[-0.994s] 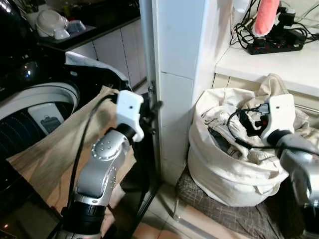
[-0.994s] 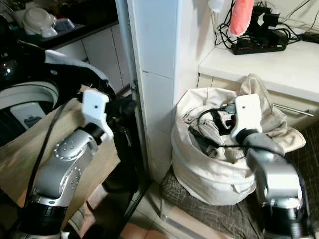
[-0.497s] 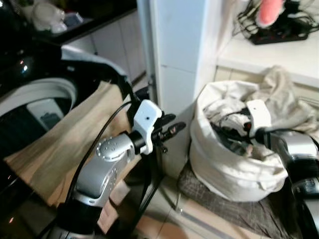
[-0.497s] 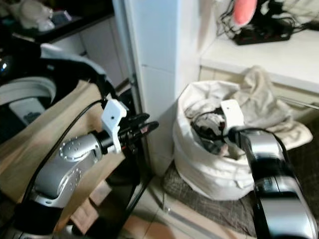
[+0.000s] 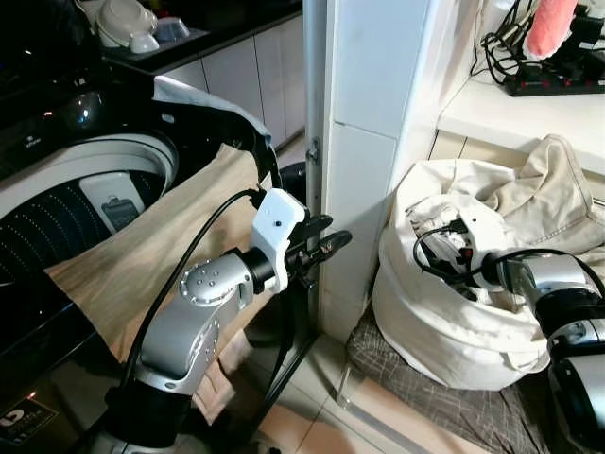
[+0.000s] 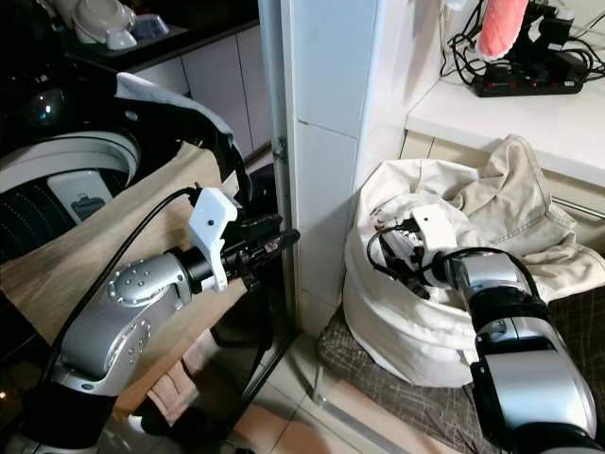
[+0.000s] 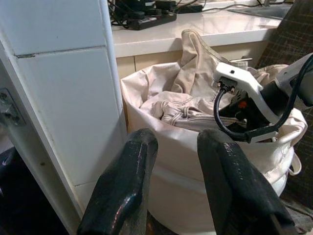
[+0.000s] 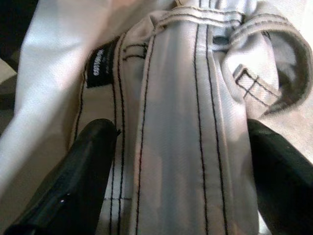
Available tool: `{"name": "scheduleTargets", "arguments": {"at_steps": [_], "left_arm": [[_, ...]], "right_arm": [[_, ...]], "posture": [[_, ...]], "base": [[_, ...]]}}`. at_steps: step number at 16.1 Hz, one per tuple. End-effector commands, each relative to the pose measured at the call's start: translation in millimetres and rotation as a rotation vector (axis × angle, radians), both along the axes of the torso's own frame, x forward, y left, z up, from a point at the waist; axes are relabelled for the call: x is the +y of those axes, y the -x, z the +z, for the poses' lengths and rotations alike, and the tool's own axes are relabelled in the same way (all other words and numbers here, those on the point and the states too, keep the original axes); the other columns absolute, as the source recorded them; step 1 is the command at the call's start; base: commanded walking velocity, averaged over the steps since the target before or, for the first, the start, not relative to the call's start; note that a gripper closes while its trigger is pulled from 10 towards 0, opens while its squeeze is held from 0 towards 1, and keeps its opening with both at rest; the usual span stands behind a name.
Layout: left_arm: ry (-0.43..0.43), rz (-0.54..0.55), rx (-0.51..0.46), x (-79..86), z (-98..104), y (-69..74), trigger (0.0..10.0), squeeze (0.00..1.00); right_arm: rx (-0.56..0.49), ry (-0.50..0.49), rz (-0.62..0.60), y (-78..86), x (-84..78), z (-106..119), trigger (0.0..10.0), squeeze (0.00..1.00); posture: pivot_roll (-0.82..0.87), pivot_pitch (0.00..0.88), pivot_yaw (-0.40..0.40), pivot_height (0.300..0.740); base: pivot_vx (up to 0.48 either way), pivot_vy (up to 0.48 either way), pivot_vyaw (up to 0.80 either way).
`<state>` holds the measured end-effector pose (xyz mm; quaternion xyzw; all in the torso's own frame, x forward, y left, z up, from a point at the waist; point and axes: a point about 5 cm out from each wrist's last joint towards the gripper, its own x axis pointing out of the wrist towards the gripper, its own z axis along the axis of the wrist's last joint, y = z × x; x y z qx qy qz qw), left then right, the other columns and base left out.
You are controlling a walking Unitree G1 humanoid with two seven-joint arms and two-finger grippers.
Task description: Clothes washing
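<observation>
I have the right gripper [image 8: 181, 161] down in the white laundry bag [image 5: 454, 326] on the dark fabric seat beside the pillar, jaws spread wide around a pale stitched garment [image 8: 195, 122]. My left gripper [image 7: 178, 181] hangs empty, jaws narrowly apart, by the washing machine [image 5: 76, 203].

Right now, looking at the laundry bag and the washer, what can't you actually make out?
- Right gripper: in the eye views its fingers are sunk in the laundry bag, hidden by its white housing.
- Pale garment: wrist view too close to identify it.
- Washer drum: beige cloth covers part; frame edge cuts the rest.
</observation>
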<state>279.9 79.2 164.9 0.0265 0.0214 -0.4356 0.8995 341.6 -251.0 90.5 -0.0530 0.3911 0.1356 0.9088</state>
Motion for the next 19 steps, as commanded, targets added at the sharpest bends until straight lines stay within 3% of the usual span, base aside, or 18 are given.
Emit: {"name": "scheduleTargets", "arguments": {"at_steps": [1, 5, 11, 14, 19], "left_arm": [[0.001, -0.013, -0.018, 0.3, 6, 1.4, 10.0, 0.0], [0.0, -0.014, -0.02, -0.1, 6, -0.2, 10.0, 0.0], [-0.002, -0.01, -0.022, -0.3, 7, -1.9, 10.0, 0.0], [-0.001, 0.003, -0.028, -0.2, 7, -3.1, 10.0, 0.0], [0.015, 0.047, -0.044, -0.7, 11, -10.4, 10.0, 0.0]], "right_arm": [[-0.019, 0.011, -0.016, -3.1, -3.2, 5, 0.0, 0.0], [-0.052, 0.028, -0.052, -4.7, -11.2, 8, 0.0, 0.0], [-0.075, -0.036, -0.099, -5.6, -15.0, 10, 0.0, 0.0], [-0.118, -0.101, -0.134, -7.8, -18.8, 17, 0.0, 0.0], [-0.218, -0.274, -0.226, -6.6, -39.1, 37, 0.0, 0.0]], "posture": [[-0.07, 0.0, 0.061, 0.74], [-0.08, 0.0, 0.066, 0.74], [-0.08, 0.0, 0.068, 0.74], [-0.08, 0.0, 0.07, 0.74], [-0.1, 0.0, 0.079, 0.74]], "base": [[0.0, 0.0, 0.0], [0.0, 0.0, 0.0], [0.0, 0.0, 0.0], [0.0, 0.0, 0.0], [0.0, 0.0, 0.0]]}}
